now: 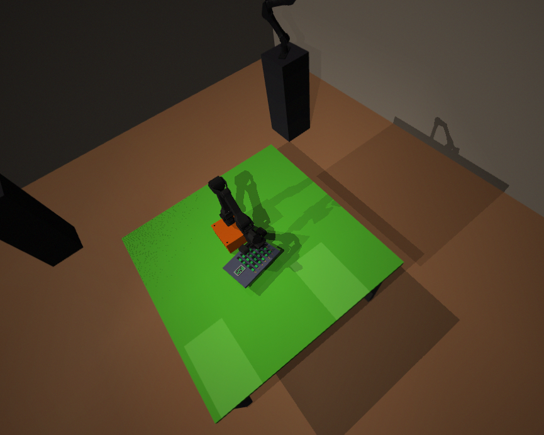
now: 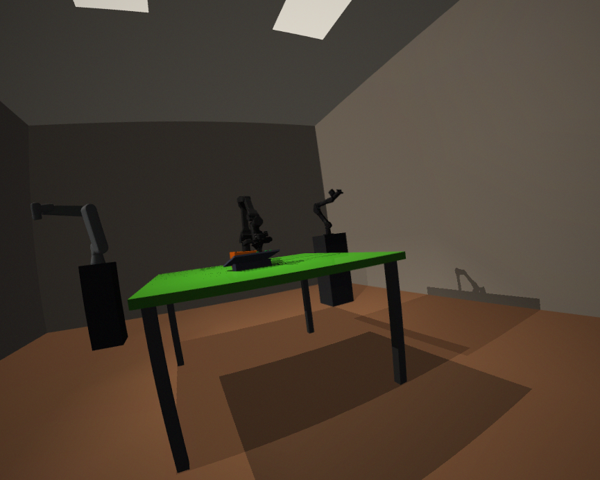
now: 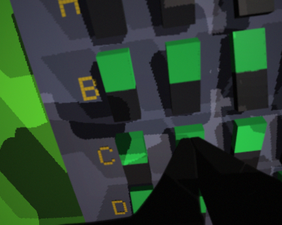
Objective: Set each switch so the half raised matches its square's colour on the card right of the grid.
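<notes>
The slate panel (image 1: 248, 280) (image 2: 250, 258) (image 3: 43, 36) carries a grid of green and dark grey switches. The small card (image 1: 239, 269) lies on the panel beside the grid; its squares are too small to read surely. My gripper (image 3: 189, 146) is shut and empty, with its tips over the second switch (image 3: 190, 130) of row C in the wrist view; contact cannot be told. The first row C switch (image 3: 134, 147) and the third (image 3: 250, 138) show beside it. Three row B switches (image 3: 116, 73) (image 3: 184, 63) (image 3: 250, 50) show green above dark grey. The fingers hide much of row D.
An orange box (image 1: 227, 234) (image 2: 238, 253) stands under the arm, beside the panel. The panel rests on the green table (image 1: 192, 299) (image 2: 196, 276). Two dark pedestals with other arms stand beyond the table edges.
</notes>
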Robot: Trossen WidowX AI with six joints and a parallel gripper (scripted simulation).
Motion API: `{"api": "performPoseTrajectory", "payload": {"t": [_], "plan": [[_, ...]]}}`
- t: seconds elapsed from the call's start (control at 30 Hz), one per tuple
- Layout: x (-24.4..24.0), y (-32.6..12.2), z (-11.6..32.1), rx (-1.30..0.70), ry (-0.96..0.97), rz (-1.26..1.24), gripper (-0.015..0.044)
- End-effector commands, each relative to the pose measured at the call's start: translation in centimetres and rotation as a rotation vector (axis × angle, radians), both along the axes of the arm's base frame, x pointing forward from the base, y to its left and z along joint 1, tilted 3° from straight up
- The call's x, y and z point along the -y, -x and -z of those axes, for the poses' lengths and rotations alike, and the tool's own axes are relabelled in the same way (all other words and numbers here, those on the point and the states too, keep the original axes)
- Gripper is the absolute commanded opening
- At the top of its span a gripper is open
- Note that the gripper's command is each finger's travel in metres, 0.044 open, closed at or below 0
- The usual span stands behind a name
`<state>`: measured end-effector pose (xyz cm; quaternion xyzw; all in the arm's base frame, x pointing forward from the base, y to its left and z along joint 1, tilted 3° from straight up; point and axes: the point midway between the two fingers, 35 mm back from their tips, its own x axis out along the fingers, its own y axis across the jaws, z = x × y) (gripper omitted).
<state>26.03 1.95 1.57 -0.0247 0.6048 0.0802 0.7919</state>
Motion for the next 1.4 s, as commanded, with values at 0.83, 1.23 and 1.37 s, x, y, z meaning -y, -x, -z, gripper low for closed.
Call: {"api": "performPoseTrajectory", "payload": {"t": [0.83,1.23,1.37], "plan": [[0.0,-0.1,0.4,0.001,0.002,0.003,0.0],[0.0,-0.2,0.5,0.001,0.002,0.003,0.0],[0.2,0.2,-1.3,0.008,-0.001,0.001,0.0]]}}
